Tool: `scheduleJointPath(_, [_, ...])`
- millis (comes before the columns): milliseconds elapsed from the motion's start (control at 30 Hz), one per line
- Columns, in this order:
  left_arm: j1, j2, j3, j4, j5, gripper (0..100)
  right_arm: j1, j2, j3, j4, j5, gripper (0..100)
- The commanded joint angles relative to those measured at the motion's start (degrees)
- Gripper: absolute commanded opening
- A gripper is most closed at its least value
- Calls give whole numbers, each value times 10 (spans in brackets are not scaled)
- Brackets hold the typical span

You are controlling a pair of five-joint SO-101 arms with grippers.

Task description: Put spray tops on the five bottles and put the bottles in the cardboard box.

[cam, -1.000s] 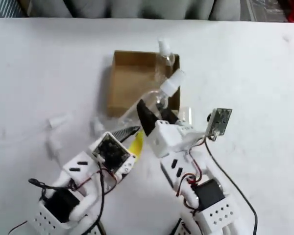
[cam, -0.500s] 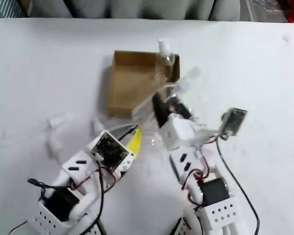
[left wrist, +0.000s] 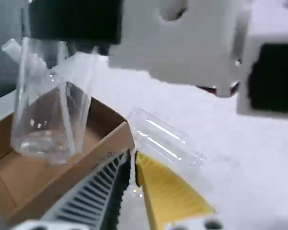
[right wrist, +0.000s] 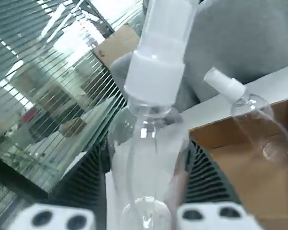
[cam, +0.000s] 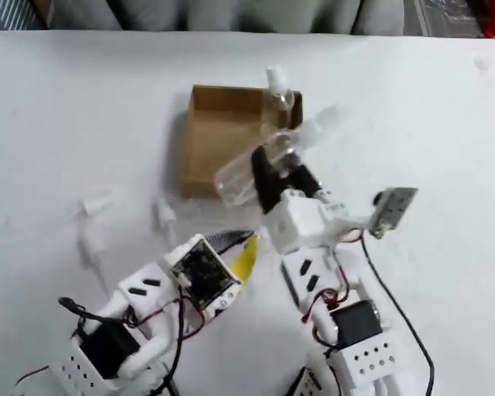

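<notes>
Bright, even light from overhead, bleaching the desk (cam: 82, 107) almost to flat white. Soft grey shadow along the left side of the cardboard box (cam: 223, 140), fainter still beneath both arms in front of it. White glare streaks down the held bottle (cam: 246, 173) over the box's near edge, and small glints low on the bottle in the box (left wrist: 43, 136). From the right wrist, hard backlight through slatted blinds (right wrist: 43, 81) far behind the box, burnt out toward the top.

Two white arms (cam: 309, 272) — black servos (cam: 355, 323), red-and-black cables (cam: 320, 299), bare camera boards (cam: 202, 268) — left end effector (cam: 247, 239) half yellow, half ribbed black.
</notes>
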Motion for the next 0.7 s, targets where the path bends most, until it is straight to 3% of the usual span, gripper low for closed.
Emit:
scheduleJointPath(0, [6, -9, -3, -2, -5, 22, -50, -8, -11, 15, 44, 15])
scheduleJointPath(100, [-17, -9, 7, -20, -6, 21, -81, -11, -25, 70, 73, 15])
scheduleJointPath(467, [-52, -8, 40, -67, -42, 21, -76, -16, -65, 177, 184, 15])
scheduleJointPath(667, [-55, -8, 41, -67, -44, 21, -76, -16, -96, 245, 193, 15])
